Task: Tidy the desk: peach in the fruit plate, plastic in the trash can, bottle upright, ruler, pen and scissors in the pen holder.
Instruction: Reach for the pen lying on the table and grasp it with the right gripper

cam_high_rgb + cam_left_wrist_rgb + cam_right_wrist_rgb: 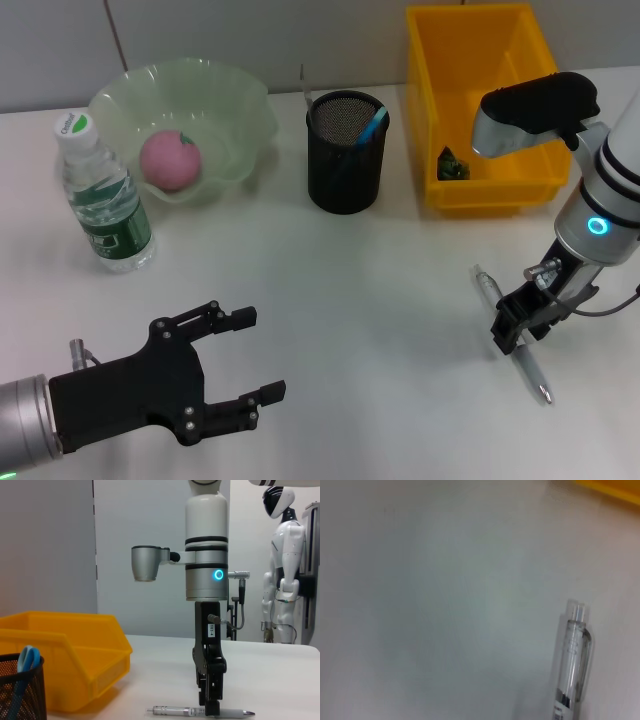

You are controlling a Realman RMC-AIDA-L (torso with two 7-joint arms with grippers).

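A clear pen (512, 340) lies on the white table at the right; the right wrist view shows its clip end (572, 665) close up. My right gripper (517, 326) is down at the pen's middle, just above the table there (210, 706). My left gripper (257, 356) hovers open and empty at the front left. The peach (170, 158) sits in the green fruit plate (245, 105). The bottle (105, 195) stands upright beside it. Blue scissors handles (373, 124) stick out of the black mesh pen holder (346, 165). A dark scrap of plastic (452, 165) lies in the yellow bin (480, 195).
A thin grey strip (303, 86) rises at the pen holder's far left rim. The yellow bin (65, 655) and pen holder (20, 690) stand behind the pen. A white humanoid robot (285, 565) stands beyond the table.
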